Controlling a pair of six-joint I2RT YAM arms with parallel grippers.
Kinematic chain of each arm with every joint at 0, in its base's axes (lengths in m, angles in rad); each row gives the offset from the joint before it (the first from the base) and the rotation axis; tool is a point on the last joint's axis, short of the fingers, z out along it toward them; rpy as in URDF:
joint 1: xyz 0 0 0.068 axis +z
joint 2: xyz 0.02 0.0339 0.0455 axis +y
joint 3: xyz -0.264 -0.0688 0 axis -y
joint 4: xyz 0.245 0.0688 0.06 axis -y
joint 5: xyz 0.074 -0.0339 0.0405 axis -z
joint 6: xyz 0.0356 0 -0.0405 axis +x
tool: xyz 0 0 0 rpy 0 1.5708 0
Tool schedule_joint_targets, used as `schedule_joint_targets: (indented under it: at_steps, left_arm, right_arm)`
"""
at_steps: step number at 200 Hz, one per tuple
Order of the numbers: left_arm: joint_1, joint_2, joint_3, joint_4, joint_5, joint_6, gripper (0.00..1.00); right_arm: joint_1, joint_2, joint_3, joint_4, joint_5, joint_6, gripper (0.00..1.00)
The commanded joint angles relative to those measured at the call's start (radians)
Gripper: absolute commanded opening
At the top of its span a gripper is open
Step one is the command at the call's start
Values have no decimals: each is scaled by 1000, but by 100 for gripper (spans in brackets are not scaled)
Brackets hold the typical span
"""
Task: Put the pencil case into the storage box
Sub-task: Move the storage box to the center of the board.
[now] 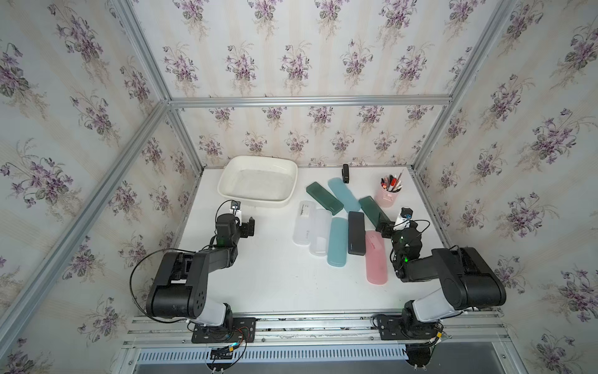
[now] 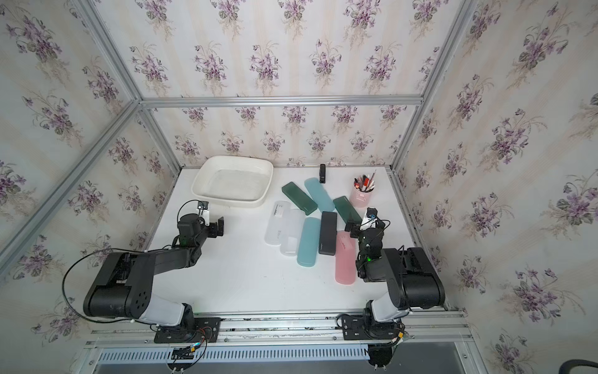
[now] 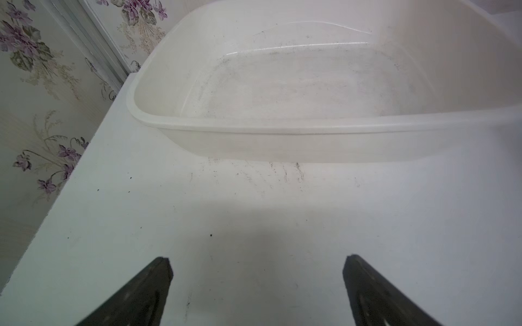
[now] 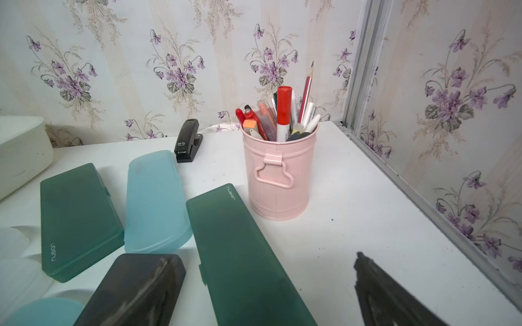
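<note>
The storage box (image 1: 255, 203) is a shallow white tub at the back left of the table; its near rim (image 3: 282, 129) fills the left wrist view and nothing lies inside. Several pencil cases lie right of it: two dark green (image 1: 324, 198) (image 1: 372, 209), light blue (image 1: 344, 194), black (image 1: 356, 233), teal (image 1: 337, 246), pink (image 1: 376, 257) and clear ones (image 1: 303, 226). My left gripper (image 1: 249, 226) (image 3: 257, 262) is open over bare table in front of the tub. My right gripper (image 1: 386, 228) (image 4: 264, 258) is open, its jaws either side of the near end of a dark green case (image 4: 243, 254).
A pink pen cup (image 1: 386, 194) (image 4: 279, 180) full of pens stands at the back right, close to the right gripper. A black stapler (image 1: 345, 173) sits by the back wall. Aluminium frame posts and papered walls close in the table on three sides.
</note>
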Motion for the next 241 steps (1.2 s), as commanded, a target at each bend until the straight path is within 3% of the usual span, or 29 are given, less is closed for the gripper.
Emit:
schedule_joint_targets:
  at_steps: [1,85,99,109,114,128,142,156,176,211,241]
  left_arm:
    - [1,-2,3,30,7,-5,99]
    - [0,-2,4,27,6,-5,99]
    - [-1,-25,23,-21,-74,-40,99]
    - [1,-54,114,-185,-194,-82,100]
    - [4,-76,175,-342,-243,-112,100]
    - [28,-64,445,-755,-267,-130,100]
    - [37,-9,698,-1055,-295,-172,100]
    - [43,81,924,-1293,-304,-204,99]
    - [62,216,1174,-1520,-291,-241,99]
    - [168,387,1372,-1640,-27,-317,99]
    - [241,502,1482,-1707,77,-335,99]
  right_arm:
    - [-6,-3,10,18,-79,-27,100]
    - [-6,-3,12,9,-74,-24,100]
    - [-4,-22,35,-32,-42,-20,100]
    - [0,-96,154,-275,-13,-1,100]
    - [0,-123,255,-501,8,30,100]
    - [-1,-110,562,-1028,35,127,100]
    - [2,-63,790,-1357,-49,229,100]
    - [32,-59,885,-1447,-153,302,100]
    - [120,-22,999,-1478,-182,386,100]
    - [269,250,1350,-1622,-240,430,100]
    - [368,543,1758,-1811,-271,447,100]
